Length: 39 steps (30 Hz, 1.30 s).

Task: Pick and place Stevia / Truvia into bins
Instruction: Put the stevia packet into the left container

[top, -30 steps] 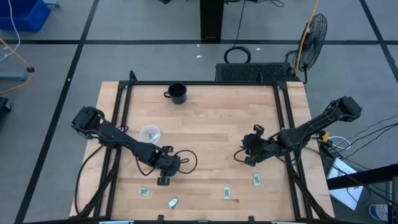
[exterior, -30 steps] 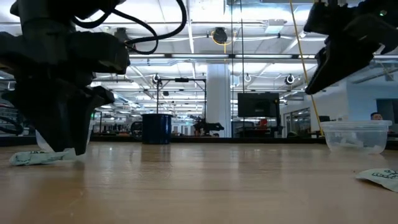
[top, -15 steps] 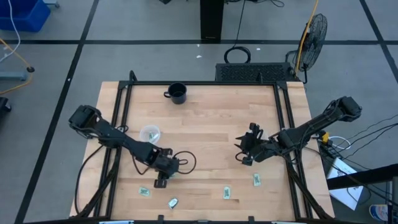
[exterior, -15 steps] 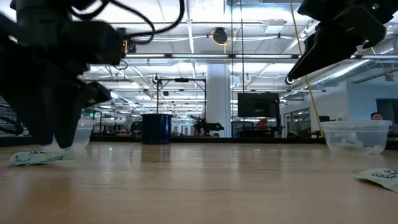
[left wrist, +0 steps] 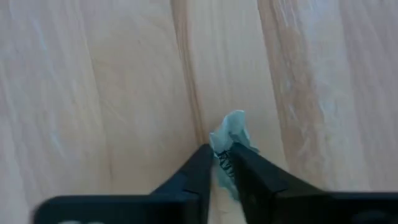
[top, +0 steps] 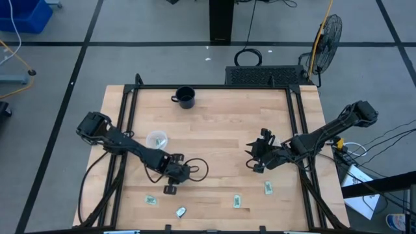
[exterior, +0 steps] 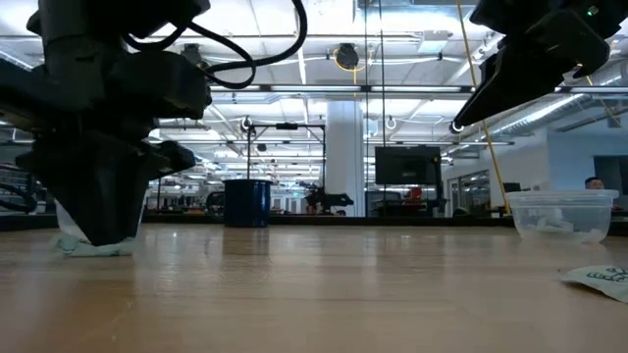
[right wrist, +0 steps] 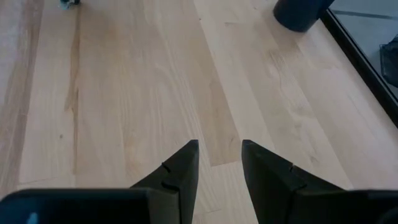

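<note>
My left gripper [top: 170, 188] stands low over the table's near left part, shut on a crumpled white-and-green Stevia packet [left wrist: 229, 127]; the packet also shows in the low view [exterior: 98, 245]. My right gripper [top: 255, 164] hovers open and empty above the table right of centre, its fingers apart in its wrist view [right wrist: 219, 155]. One translucent bin [top: 156, 140] stands on the table behind my left arm. A second bin [exterior: 559, 214] with packets inside shows in the low view. Several more packets lie flat along the near edge [top: 151, 200] [top: 237, 201] [top: 268, 188]. My left gripper pinches the packet between its two fingers [left wrist: 245, 163], which come from above, pointing down. The crumpled free end [left wrist: 231, 121] sticks out beyond the fingertips. The packet's lower part [exterior: 93, 248] is at the table top; I cannot tell whether it is lifted clear.
A black handled mug [top: 186, 97] stands at the far edge, left of centre. A dark metal frame [top: 208, 87] runs round the tabletop. A loose black cable [top: 198, 168] loops beside my left gripper. Bare wood lies between the two arms.
My left gripper went a little toward the table's left edge over a packet that lay flat, then came back right. The packet now stands crumpled between its fingers. My right gripper has risen a little.
</note>
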Tool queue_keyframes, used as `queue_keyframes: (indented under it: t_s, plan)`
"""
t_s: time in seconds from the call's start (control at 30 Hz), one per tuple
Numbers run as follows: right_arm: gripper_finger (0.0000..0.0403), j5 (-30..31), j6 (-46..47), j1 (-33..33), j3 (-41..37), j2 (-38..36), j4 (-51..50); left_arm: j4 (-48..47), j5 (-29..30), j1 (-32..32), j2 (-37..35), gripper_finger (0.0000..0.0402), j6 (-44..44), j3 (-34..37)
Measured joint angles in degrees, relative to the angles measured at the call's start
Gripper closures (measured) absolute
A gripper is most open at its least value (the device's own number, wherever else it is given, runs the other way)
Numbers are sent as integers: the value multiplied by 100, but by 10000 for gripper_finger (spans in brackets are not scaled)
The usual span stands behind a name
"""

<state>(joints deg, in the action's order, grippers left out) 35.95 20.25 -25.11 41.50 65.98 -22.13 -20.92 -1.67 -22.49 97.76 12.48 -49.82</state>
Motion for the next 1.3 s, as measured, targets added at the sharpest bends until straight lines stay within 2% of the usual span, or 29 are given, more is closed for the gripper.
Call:
queue_keyframes:
  t_s: [0.1,0.23,0.37,0.47,0.7,0.8,0.93,1.03,1.3]
  plan:
    - [289,-1,0,0,0,0,1,1,61,93,-31,389,-319,1]
    - [289,-1,0,-1,0,0,-11,-286,659,269,-328,391,-389,22]
    - [289,-2,0,-1,0,0,-9,-1571,1352,444,-1041,396,-400,13]
    - [289,-1,0,1,0,0,2,-2542,1955,653,-1687,392,-12,13]
    - [289,-2,0,0,0,0,2,-4087,2522,1224,-2736,391,1397,66]
    - [289,-3,0,1,0,0,4,-3910,2500,1489,-2882,389,1580,360]
    - [289,-1,1,1,-1,0,16,-3123,1873,1772,-2883,397,1471,969]
    - [289,-3,2,-1,-2,0,68,-2802,1606,1847,-2868,383,1465,1265]
    - [289,-3,-90,1,-2,0,87,-2588,1561,1970,-2868,337,1239,1307]
